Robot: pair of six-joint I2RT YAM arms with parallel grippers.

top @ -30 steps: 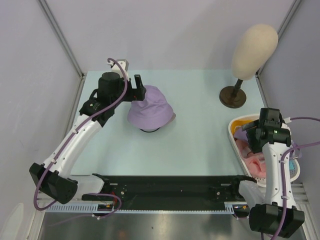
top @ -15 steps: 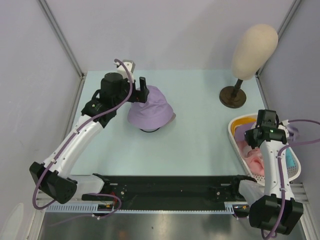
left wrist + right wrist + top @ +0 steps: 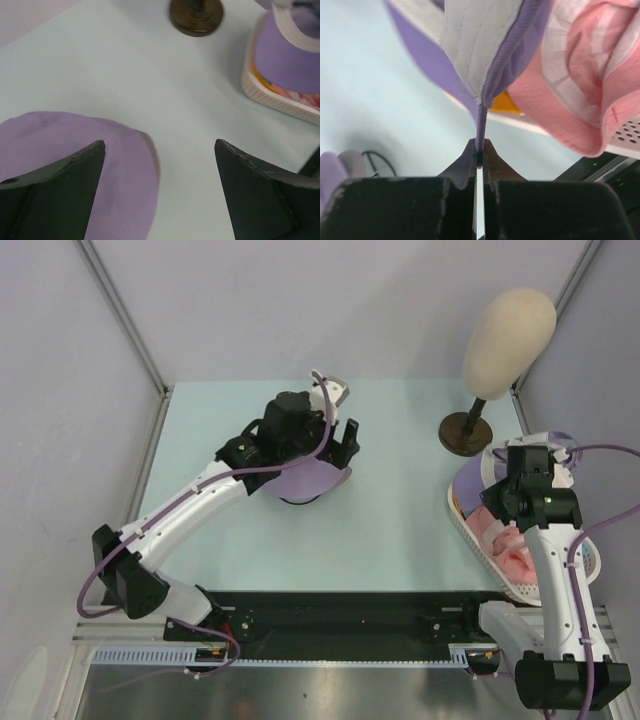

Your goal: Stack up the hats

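Note:
A lavender hat (image 3: 300, 480) (image 3: 75, 145) sits on a dark stand at the table's middle left. My left gripper (image 3: 345, 445) (image 3: 160, 145) hovers open over its right edge, holding nothing. At the right, a white basket (image 3: 470, 535) (image 3: 280, 97) (image 3: 630, 135) holds a pink hat (image 3: 505, 540) (image 3: 580, 75) and an orange hat (image 3: 505, 102). My right gripper (image 3: 512, 490) (image 3: 479, 145) is shut on the edge of a purple cap (image 3: 470, 480) (image 3: 287, 55) (image 3: 485, 40) with a white lining, raised over the basket.
A beige mannequin head (image 3: 508, 330) stands at the back right on a round dark base (image 3: 465, 432) (image 3: 196, 15), just behind the basket. Grey walls close in the table on the left, back and right.
My left arm swung right, from the lavender hat's left side to over its right edge. My right gripper shut on the purple cap and lifted it; the basket shifted.

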